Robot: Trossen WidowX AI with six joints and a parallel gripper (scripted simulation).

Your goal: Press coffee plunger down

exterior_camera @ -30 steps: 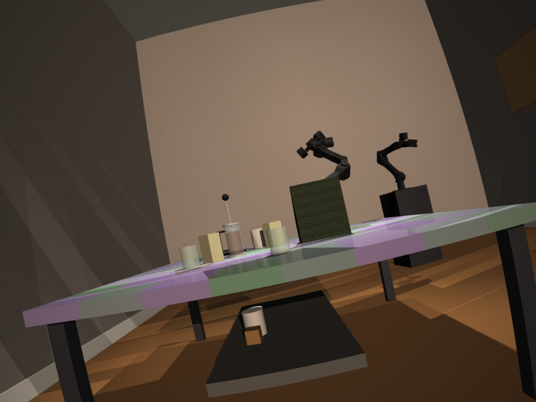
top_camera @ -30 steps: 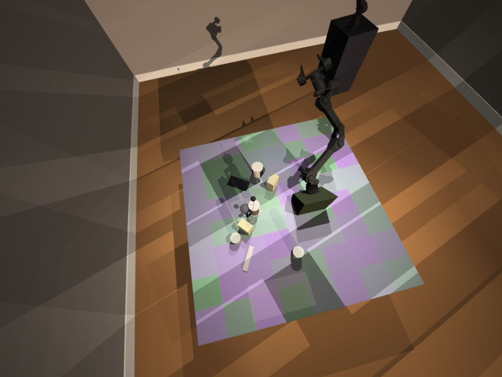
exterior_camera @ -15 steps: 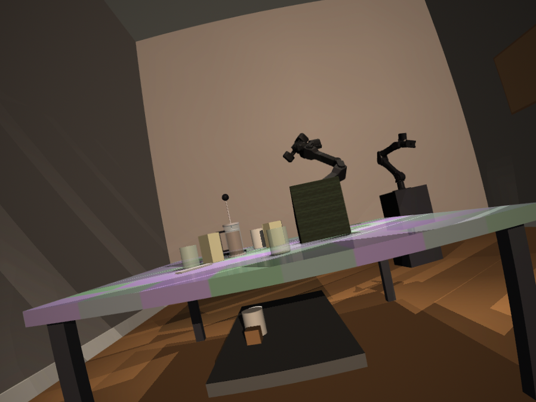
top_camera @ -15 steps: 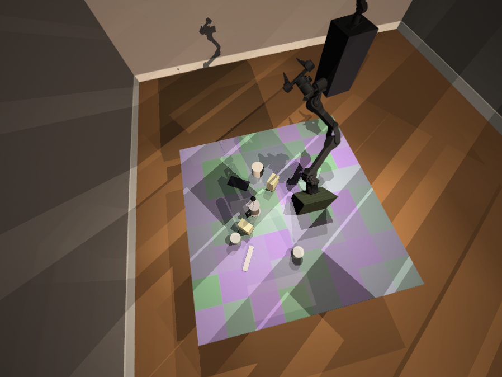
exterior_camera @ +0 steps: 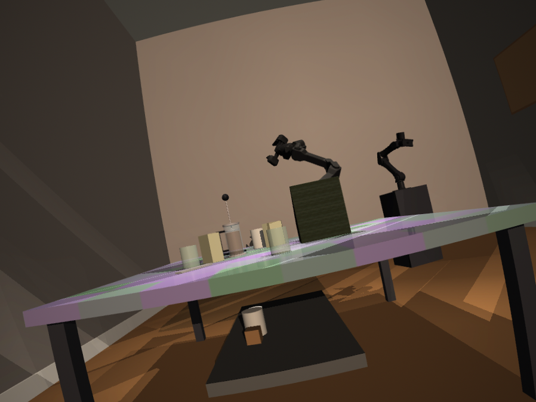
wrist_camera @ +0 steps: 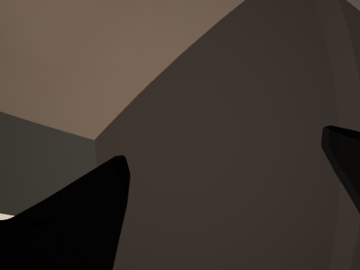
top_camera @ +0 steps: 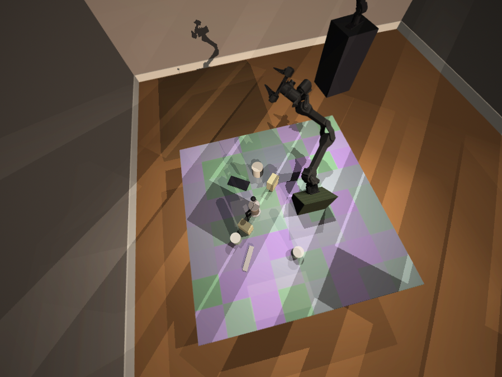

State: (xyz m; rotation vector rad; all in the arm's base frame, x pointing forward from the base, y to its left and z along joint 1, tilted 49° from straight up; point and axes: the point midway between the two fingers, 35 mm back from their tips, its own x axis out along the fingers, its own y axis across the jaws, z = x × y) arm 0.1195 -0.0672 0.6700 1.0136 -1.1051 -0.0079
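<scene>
The coffee press (top_camera: 254, 208) (exterior_camera: 234, 243) stands upright on the checkered table, with its dark handle toward a yellow block. Its plunger knob (top_camera: 252, 198) (exterior_camera: 225, 197) is a black ball, high above the lid on a thin raised rod (exterior_camera: 228, 211). My gripper (top_camera: 270, 76) (exterior_camera: 270, 150) (wrist_camera: 231, 151) is open and empty. It is raised high, well away from the press and far above the level of the knob. The wrist view shows only walls and ceiling between the two dark fingers; the press is not in it.
Yellow blocks (top_camera: 245, 227) (top_camera: 273, 182) and pale cylinders (top_camera: 257, 169) (top_camera: 235, 238) (top_camera: 298, 251) stand around the press. A black slab (top_camera: 238, 183) and a pale strip (top_camera: 247, 258) lie flat. My arm's base is on a dark green block (top_camera: 314, 201) (exterior_camera: 321, 210). Another arm stands on a black pedestal (top_camera: 338, 56).
</scene>
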